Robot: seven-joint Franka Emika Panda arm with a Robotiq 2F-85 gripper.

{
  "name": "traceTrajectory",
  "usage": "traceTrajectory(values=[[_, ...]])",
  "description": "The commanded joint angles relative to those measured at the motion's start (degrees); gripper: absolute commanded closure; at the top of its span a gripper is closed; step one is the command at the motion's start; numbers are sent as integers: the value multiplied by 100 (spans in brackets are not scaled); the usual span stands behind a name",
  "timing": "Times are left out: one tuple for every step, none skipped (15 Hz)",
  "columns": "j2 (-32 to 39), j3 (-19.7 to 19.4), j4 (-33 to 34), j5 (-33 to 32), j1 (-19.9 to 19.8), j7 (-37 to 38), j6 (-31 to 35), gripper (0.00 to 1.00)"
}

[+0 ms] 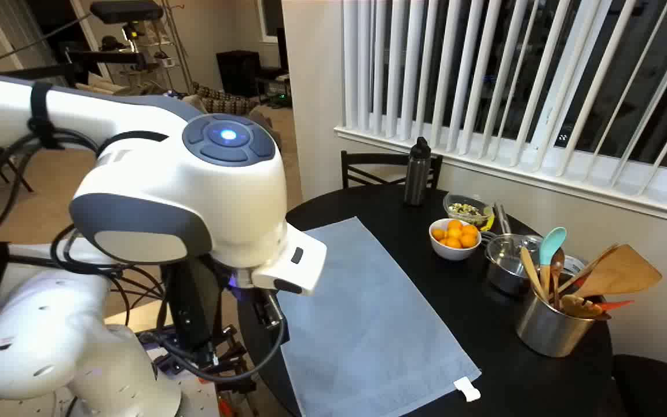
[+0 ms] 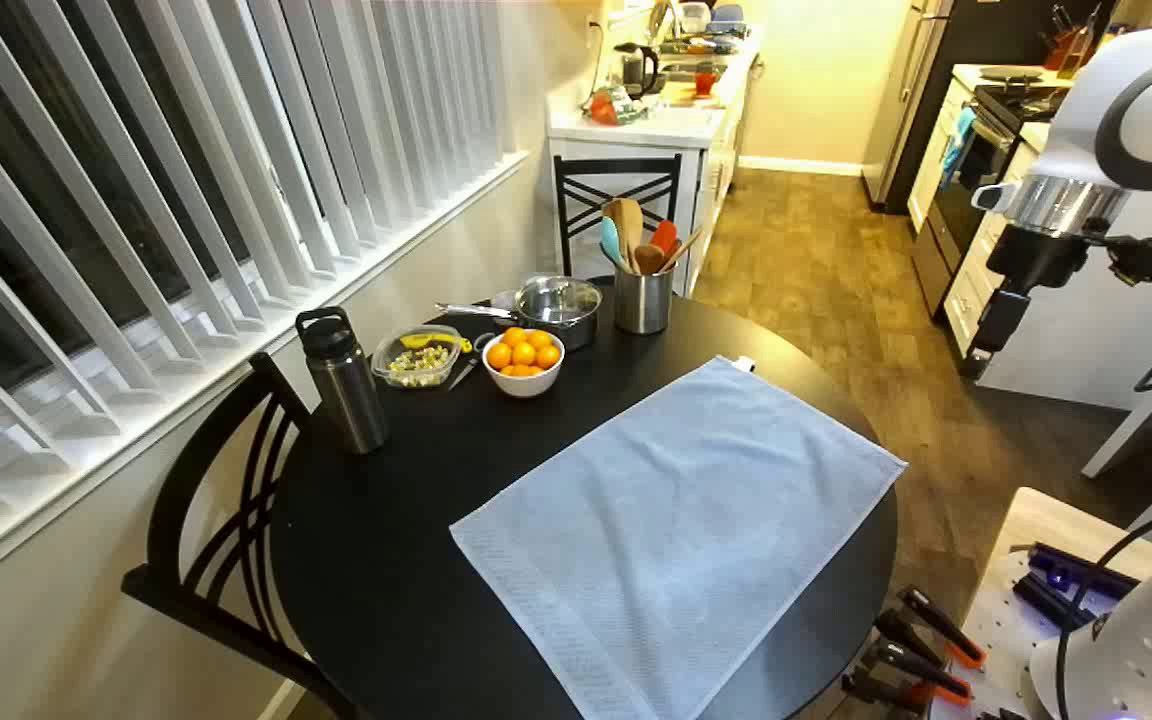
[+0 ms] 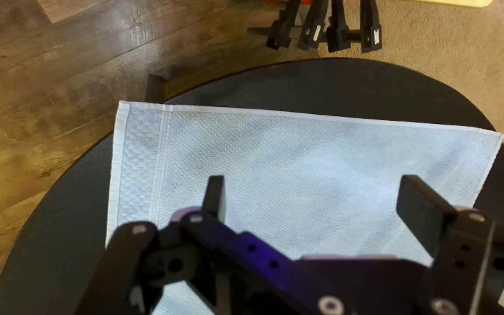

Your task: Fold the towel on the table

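Table [image 2: 406,570]: round, black, stands by white blinds [image 1: 410,63].
Towel [image 2: 676,520]: lies flat on table, pale grey-blue with white tag [image 1: 468,388].
Gripper [image 3: 314,192]: hangs clear of towel with jaws wide apart.

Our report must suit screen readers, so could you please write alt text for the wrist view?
Pale blue-grey towel spread unfolded on a round black table, partly hidden by an open, empty two-finger gripper in the foreground. A textured band runs down the towel's left side; wood-plank floor lies beyond the table at left, tan carpet at upper right.
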Motion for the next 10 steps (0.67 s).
traceTrajectory(values=[[33, 94, 5, 72, -103, -66, -3, 0], [33, 93, 5, 73, -103, -66, -3, 0], [33, 93, 5, 73, -102, -66, -3, 0], [33, 93, 5, 73, -102, -66, -3, 0], [33, 93, 5, 73, -102, -66, -3, 0], [33, 93, 5, 73, -102, -66, -3, 0], [33, 93, 5, 73, -101, -66, -3, 0], [33, 92, 5, 73, -101, -66, -3, 0], [33, 92, 5, 73, -101, -66, -3, 0], [130, 24, 7, 135, -62, -92, 253, 0]])
